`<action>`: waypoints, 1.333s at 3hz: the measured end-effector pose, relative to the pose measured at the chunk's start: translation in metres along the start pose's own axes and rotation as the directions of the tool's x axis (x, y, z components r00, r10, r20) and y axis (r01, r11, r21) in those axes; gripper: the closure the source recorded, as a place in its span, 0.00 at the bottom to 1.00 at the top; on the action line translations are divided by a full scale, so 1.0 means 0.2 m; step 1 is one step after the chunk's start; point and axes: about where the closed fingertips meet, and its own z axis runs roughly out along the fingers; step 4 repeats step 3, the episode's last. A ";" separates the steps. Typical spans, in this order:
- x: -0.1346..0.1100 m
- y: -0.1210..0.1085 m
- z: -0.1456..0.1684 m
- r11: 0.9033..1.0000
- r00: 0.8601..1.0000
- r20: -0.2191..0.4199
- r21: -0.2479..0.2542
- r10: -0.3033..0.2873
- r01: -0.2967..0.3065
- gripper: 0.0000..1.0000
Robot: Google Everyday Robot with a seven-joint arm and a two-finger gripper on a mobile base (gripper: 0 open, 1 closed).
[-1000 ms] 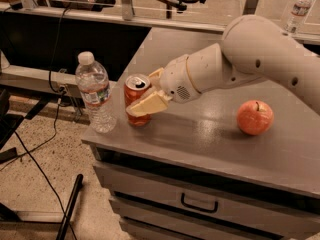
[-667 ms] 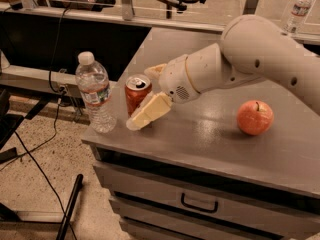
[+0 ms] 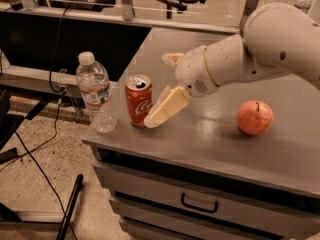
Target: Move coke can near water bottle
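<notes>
The coke can [image 3: 138, 100], red with white script and a silver top, stands upright on the grey cabinet top [image 3: 210, 139] near its left edge. The water bottle [image 3: 95, 93], clear with a white cap, stands just left of the can with a small gap between them. My gripper [image 3: 159, 90] is just right of the can and open. Its near cream finger [image 3: 169, 105] lies beside the can's right side, and its far finger [image 3: 172, 59] is behind and clear of the can. The gripper holds nothing.
A red-orange apple [image 3: 255, 117] sits on the cabinet's right part. The cabinet's left edge [image 3: 92, 139] is close to the bottle, with drawers [image 3: 200, 204] below. Cables [image 3: 35, 144] run over the floor at the left. A smaller bottle [image 3: 305, 1] stands far back right.
The gripper was mostly open beside the can; it has opened fully and drawn back to the right. The can stays in place next to the bottle.
</notes>
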 end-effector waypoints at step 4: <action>0.09 -0.09 -0.25 0.997 0.997 0.039 -0.035 -0.072 0.073 0.00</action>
